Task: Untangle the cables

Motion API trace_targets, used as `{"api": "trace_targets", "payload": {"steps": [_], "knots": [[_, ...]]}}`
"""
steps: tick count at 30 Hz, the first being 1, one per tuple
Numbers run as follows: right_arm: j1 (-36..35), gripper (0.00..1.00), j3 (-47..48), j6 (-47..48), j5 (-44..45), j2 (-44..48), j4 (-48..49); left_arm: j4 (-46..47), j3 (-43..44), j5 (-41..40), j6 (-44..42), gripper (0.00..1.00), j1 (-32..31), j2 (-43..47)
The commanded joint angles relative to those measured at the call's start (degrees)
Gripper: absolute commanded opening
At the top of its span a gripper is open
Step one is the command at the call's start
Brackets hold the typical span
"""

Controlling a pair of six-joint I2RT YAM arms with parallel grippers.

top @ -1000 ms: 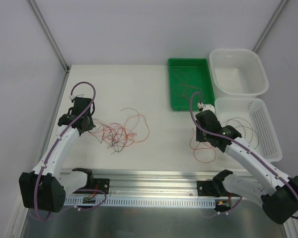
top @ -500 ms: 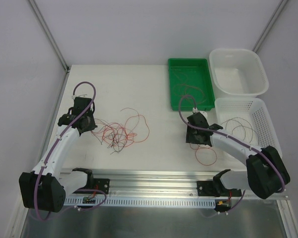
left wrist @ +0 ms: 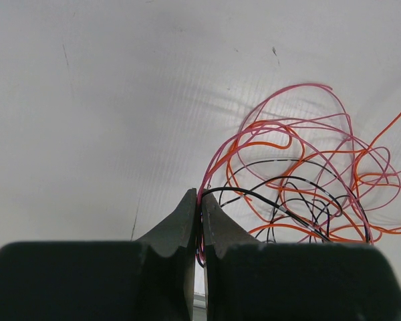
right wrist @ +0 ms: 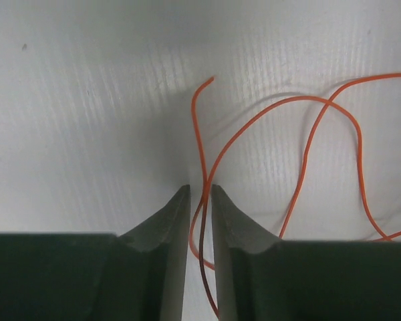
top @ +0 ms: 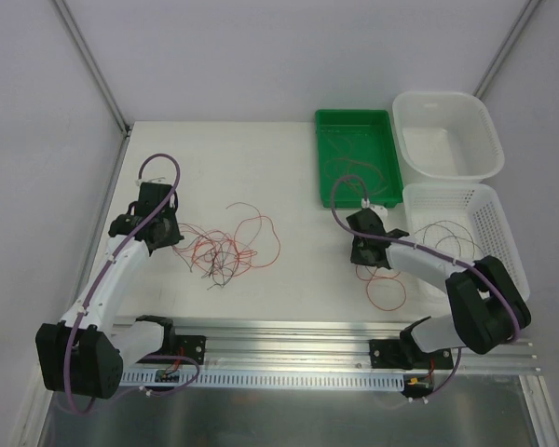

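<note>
Cables (top: 225, 250) lie knotted on the worktop (top: 261, 168), my left claw (left wrist: 200, 200) clamped on strands at the tangle's edge; my right claw (right wrist: 200, 190), jaws narrowly apart, straddles a loose orange wire (right wrist: 202, 154) near the green tray (top: 321, 158). Sorting step, I judge: next, close and lift it away. Tray and slotted basket (top: 503, 242) hold thin wires; the white tub (top: 489, 140) shows none I can see

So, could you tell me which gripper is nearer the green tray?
The right gripper, just off the green tray, at its near end. The left gripper is far to the left, at the cable tangle.
</note>
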State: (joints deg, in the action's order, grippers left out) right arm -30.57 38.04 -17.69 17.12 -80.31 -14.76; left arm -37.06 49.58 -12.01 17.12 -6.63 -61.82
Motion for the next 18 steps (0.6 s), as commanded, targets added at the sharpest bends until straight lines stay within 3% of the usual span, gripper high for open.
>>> {"api": "trace_targets", "payload": {"steps": [1,4,12,18], "knots": [[0.1,0.20,1.5,-0.9,0.0,-2.2,1.7,1.0,-0.5,1.4,-0.6,0.00,0.6,0.0],[-0.6,0.01,3.1,0.2,-0.2,-0.7,-0.9,1.1,-0.5,2.2,-0.7,0.00,0.6,-0.3],[-2.1,0.01,14.7,8.9,-1.6,11.0,-13.4,1.2,-0.5,8.5,-1.4,0.00,0.5,-3.0],[-2.0,0.01,32.5,17.2,0.0,14.6,-23.7,1.2,-0.2,18.1,-1.9,0.03,0.2,-7.0]]}}
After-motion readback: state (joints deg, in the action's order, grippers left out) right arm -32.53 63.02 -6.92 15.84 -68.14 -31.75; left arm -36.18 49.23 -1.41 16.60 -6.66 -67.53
